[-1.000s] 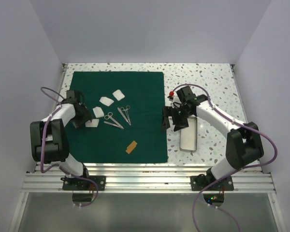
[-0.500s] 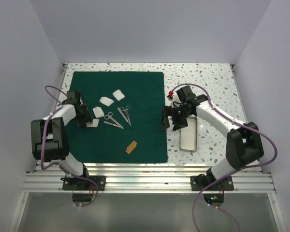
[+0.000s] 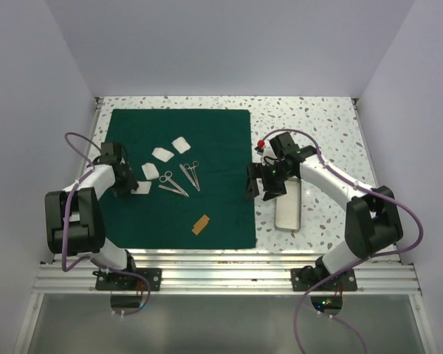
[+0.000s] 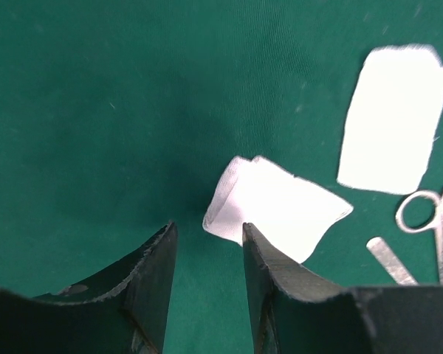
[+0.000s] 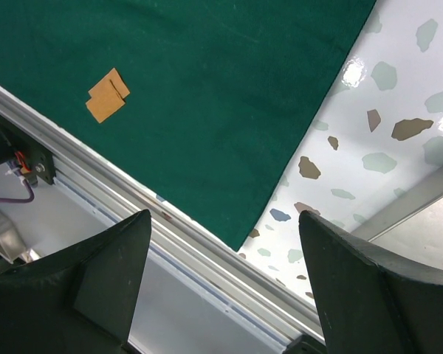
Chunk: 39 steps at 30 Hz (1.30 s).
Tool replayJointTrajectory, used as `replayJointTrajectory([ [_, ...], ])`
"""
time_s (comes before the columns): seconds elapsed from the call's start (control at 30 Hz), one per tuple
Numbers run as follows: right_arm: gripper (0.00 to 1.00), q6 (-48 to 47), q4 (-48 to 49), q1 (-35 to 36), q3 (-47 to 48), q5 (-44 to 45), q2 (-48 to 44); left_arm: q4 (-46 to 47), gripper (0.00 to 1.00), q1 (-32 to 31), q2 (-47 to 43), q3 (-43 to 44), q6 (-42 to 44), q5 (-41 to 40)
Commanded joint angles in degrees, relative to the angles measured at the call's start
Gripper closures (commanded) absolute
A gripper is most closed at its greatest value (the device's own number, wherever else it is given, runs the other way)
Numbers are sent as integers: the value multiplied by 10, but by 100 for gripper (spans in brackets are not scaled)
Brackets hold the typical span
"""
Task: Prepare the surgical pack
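Where seen from the wrist, shows the left tool [image 4: 207, 232] partway open on nothing, tips at the corner of a folded gauze pad [image 4: 277, 210]. Has the green drape [image 3: 221, 147] spread flat over the counter's [image 3: 317, 118] left half, bearing four gauze pads, four steel instruments [image 3: 175, 185] and a tan tag [image 3: 201, 224]. Shows the right tool [image 3: 262, 184] wide open, empty, beside the silver tray [image 3: 288, 214] near the right edge; seems bare inside, though partly hidden.
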Motion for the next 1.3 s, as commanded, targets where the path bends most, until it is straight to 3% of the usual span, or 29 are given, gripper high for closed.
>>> replayJointTrajectory([
  [0.0,16,-6,11,1,-2,-15,-3,29,56,5,10,-21,11,26],
  [0.2,16,-6,13,0,-8,-12,-5,43,56,5,45,-19,15,28],
  [0.6,15,-7,11,1,-3,-11,-1,22,70,5,44,17,-2,-3],
  [1.03,15,-7,13,1,-6,-14,0,10,66,5,-3,22,-20,-7],
  [1.27,16,-8,11,1,-1,-13,3,15,60,5,45,51,-9,9],
])
